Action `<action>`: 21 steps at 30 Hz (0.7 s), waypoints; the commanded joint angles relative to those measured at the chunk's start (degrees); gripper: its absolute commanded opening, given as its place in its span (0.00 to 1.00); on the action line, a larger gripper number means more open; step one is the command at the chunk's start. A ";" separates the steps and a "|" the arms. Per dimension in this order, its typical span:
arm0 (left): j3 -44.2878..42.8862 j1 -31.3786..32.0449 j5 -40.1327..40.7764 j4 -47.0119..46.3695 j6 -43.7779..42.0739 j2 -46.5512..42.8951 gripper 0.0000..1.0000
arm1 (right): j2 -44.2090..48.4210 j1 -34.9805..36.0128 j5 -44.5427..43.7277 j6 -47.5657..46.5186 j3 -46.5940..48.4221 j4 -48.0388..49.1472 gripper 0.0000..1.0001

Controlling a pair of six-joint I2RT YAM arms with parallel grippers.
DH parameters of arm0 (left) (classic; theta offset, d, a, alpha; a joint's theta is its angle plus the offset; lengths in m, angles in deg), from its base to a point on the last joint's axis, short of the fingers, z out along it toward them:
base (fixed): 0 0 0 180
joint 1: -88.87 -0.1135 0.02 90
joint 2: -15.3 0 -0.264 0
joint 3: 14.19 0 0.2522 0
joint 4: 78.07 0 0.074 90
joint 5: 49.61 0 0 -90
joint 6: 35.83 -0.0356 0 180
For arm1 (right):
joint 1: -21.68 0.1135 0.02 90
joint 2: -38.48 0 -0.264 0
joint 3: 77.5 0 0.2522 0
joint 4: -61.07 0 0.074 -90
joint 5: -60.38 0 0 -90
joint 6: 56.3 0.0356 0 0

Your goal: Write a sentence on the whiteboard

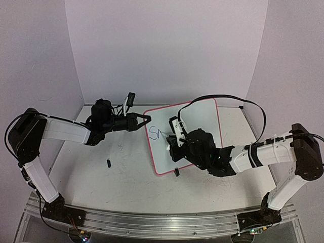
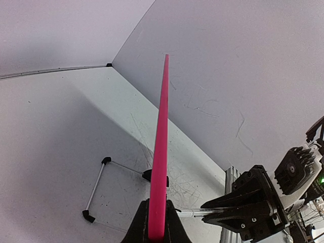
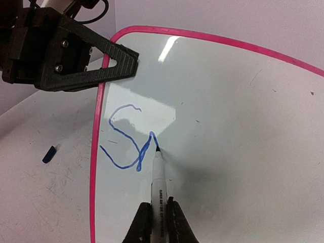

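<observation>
The whiteboard, white with a pink-red rim, stands tilted at mid-table. My left gripper is shut on its upper left rim. In the left wrist view that rim runs edge-on up from between the left gripper pads. My right gripper is shut on a white marker, whose tip touches the board. The sentence is a blue "S" and the first strokes of a second letter, near the board's left edge. The right gripper hovers over that spot.
A small dark marker cap lies on the scuffed tabletop left of the board. A black clip foot sits at the board's near edge. A thin wire stand with black ends lies behind it. White walls enclose the table.
</observation>
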 commanded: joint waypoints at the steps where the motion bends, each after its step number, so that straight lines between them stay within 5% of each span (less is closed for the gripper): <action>1: -0.31 1.56 -0.92 2.92 -2.18 -0.50 0.00 | 0.72 0.18 -1.33 1.54 -1.69 -2.62 0.00; 21: -0.31 1.56 -0.98 2.94 -2.10 -0.42 0.00 | 0.44 0.83 -2.92 1.62 -1.15 -1.94 0.00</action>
